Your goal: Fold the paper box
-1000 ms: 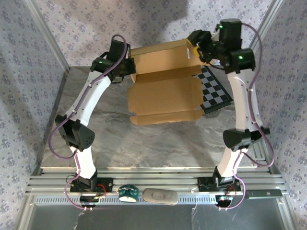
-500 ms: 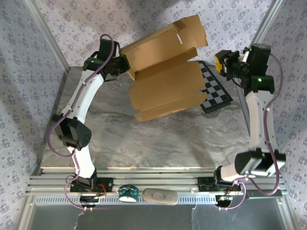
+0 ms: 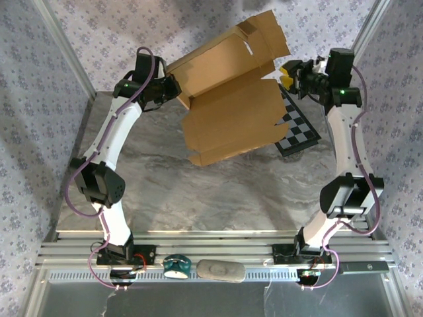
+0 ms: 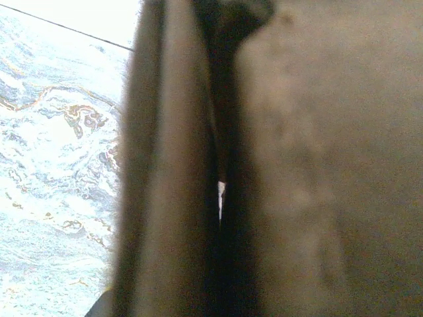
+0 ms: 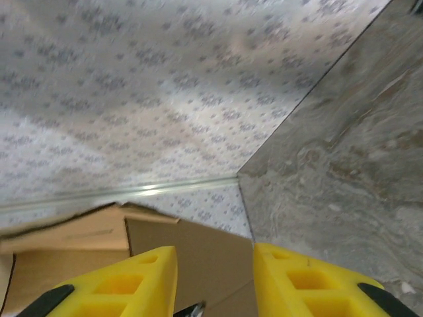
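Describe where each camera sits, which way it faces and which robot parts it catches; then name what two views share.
Top external: above and behind the bases, looking down at the grey marble table; both arms show, left end effector clamping the raised brown corrugated cardboard paper box.
Left wrist: close against the box; own parts blurred.
Right wrist: facing the patterned wall corner, yellow fingers of the open right end effector showing.
Shared: box and table appear in all three.
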Controlling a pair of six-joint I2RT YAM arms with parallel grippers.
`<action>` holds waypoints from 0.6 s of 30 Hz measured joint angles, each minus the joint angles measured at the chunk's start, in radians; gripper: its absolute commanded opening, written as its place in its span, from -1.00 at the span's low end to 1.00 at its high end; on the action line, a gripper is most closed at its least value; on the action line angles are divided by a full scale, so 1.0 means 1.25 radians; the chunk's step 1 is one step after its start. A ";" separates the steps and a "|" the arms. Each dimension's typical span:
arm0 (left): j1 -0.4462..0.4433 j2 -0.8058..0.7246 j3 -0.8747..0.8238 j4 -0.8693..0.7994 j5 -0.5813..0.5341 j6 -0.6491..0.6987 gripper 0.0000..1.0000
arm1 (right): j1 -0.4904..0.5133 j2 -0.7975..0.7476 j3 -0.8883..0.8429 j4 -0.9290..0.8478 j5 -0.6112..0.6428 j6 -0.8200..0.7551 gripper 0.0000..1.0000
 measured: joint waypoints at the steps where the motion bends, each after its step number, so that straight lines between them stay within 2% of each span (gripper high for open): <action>1: 0.000 0.000 0.000 0.001 0.001 -0.001 -1.00 | 0.009 0.000 0.002 0.002 -0.004 0.001 -0.31; 18: 0.000 0.000 0.000 0.012 0.016 -0.014 -1.00 | 0.064 0.054 0.074 -0.020 -0.018 -0.018 -0.25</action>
